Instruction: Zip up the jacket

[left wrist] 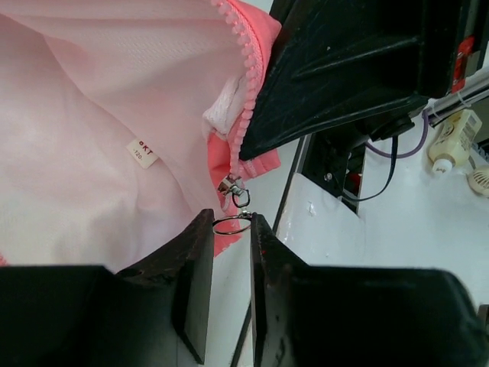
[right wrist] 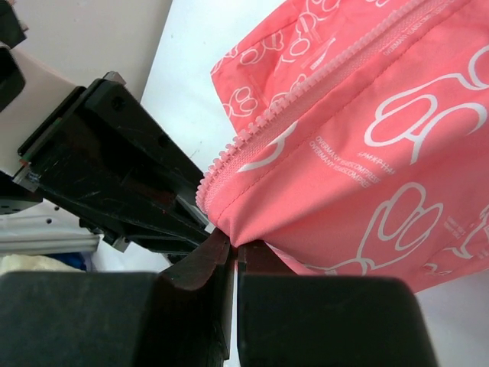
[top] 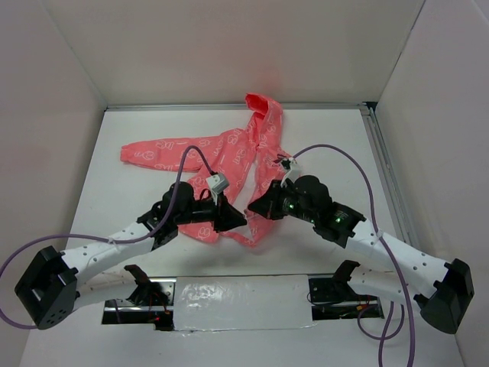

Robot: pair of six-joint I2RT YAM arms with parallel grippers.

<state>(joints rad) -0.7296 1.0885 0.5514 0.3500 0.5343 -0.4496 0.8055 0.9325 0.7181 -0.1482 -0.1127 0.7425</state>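
The coral-pink jacket (top: 237, 153) with its white print lies on the white table, hood at the far side and one sleeve stretched left. My left gripper (top: 238, 220) is at the jacket's lower hem. In the left wrist view its fingertips (left wrist: 231, 225) hold the thin metal pull ring (left wrist: 231, 223) hanging from the zipper slider (left wrist: 231, 186). The white lining (left wrist: 76, 115) and pink zipper teeth (left wrist: 246, 84) show above. My right gripper (top: 256, 206) sits right beside it, shut (right wrist: 234, 252) on the jacket's front edge, beside the zipper teeth (right wrist: 306, 92).
White walls close in the table on the left, back and right. A metal rail (top: 386, 168) runs along the right side. A foil-covered strip (top: 237, 302) lies between the arm bases. Purple cables (top: 344, 153) arch over both arms. The two grippers nearly touch.
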